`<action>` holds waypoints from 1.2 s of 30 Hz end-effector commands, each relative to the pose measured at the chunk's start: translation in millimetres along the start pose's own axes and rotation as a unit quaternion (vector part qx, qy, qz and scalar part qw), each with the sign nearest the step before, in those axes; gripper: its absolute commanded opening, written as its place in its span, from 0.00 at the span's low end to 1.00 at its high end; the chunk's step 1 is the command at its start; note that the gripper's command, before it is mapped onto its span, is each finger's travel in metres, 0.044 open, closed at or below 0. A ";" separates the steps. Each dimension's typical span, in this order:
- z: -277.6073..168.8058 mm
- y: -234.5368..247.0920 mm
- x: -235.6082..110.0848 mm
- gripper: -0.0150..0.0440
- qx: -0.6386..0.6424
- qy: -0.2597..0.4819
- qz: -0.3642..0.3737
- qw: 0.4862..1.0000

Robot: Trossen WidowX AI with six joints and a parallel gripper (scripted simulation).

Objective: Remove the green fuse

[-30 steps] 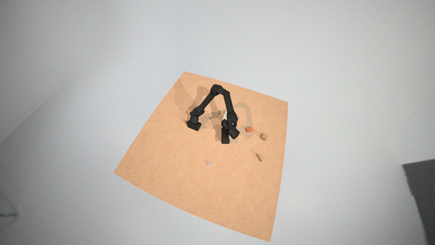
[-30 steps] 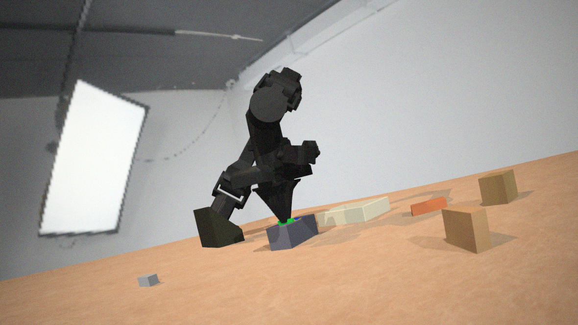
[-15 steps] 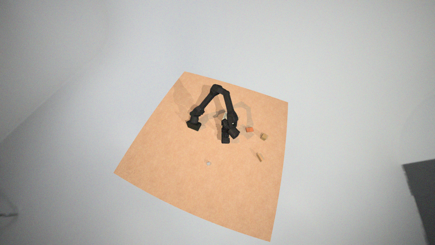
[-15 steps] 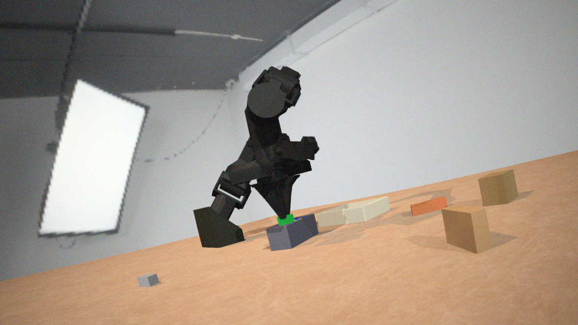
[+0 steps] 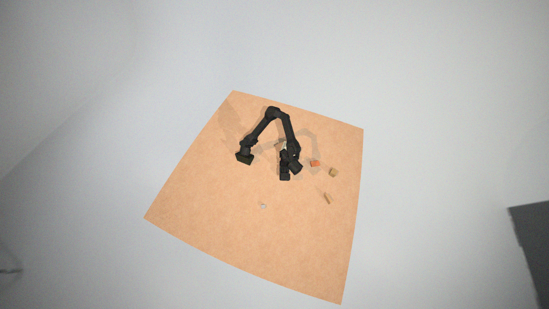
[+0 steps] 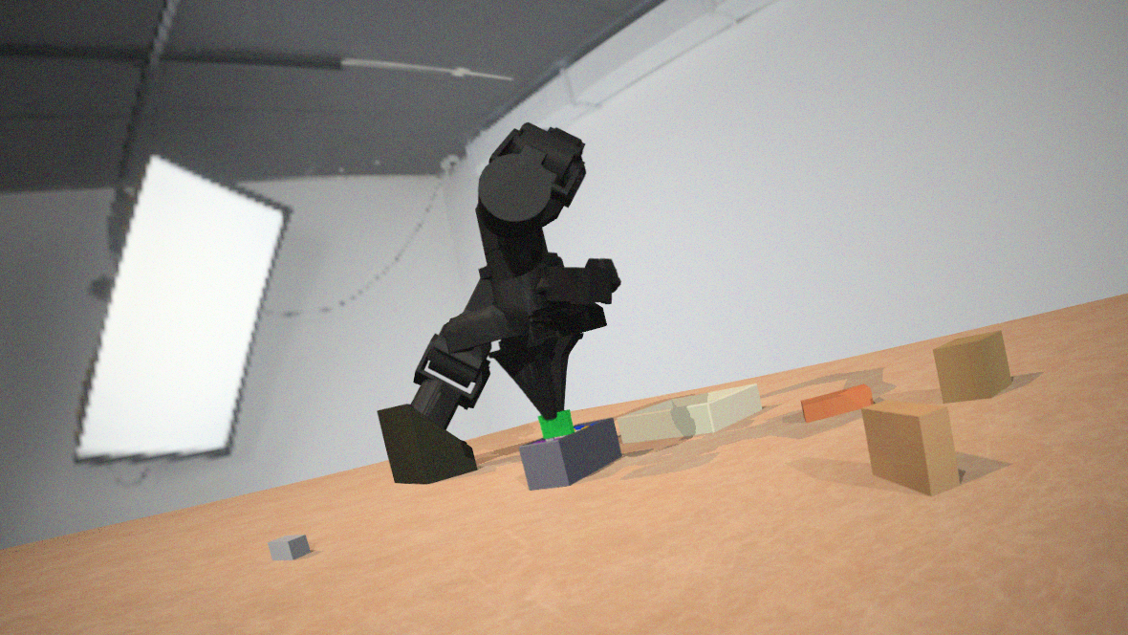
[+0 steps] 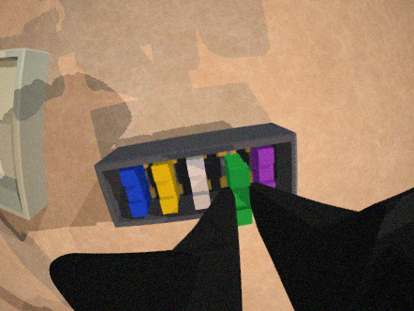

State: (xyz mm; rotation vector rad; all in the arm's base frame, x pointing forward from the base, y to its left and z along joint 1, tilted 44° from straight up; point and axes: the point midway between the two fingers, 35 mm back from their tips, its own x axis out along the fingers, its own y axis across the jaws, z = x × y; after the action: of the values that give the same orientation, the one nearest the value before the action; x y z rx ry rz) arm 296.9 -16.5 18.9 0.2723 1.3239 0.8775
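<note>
My gripper (image 6: 553,415) (image 7: 240,194) is shut on the green fuse (image 6: 556,426) (image 7: 237,172). In the exterior view the green body stands above the top of the dark grey fuse block (image 6: 543,466) (image 7: 201,142); whether its lower end is clear of the slot is hidden. In the wrist view the blue fuse (image 7: 134,193), yellow fuse (image 7: 165,187), white fuse (image 7: 198,183) and purple fuse (image 7: 263,164) sit in the block. The right finger overlaps the purple fuse in that view; I cannot tell whether they touch. The pale tray (image 6: 733,410) (image 7: 35,164) stands beyond the blue end.
An orange block (image 5: 314,163) (image 6: 837,404) lies past the tray. One tan block (image 5: 333,171) (image 6: 971,367) stands farther out, and another tan block (image 5: 328,198) (image 6: 905,446) stands nearer the exterior camera. A small grey block (image 5: 263,206) (image 6: 289,547) lies apart.
</note>
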 end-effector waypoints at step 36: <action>0.1 -0.5 -27.9 0.25 -0.002 0.000 -0.002 1.000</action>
State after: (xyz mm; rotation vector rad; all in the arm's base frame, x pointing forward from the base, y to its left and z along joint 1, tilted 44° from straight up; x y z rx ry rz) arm 296.3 -31.4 35.3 0.2752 1.3258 0.8791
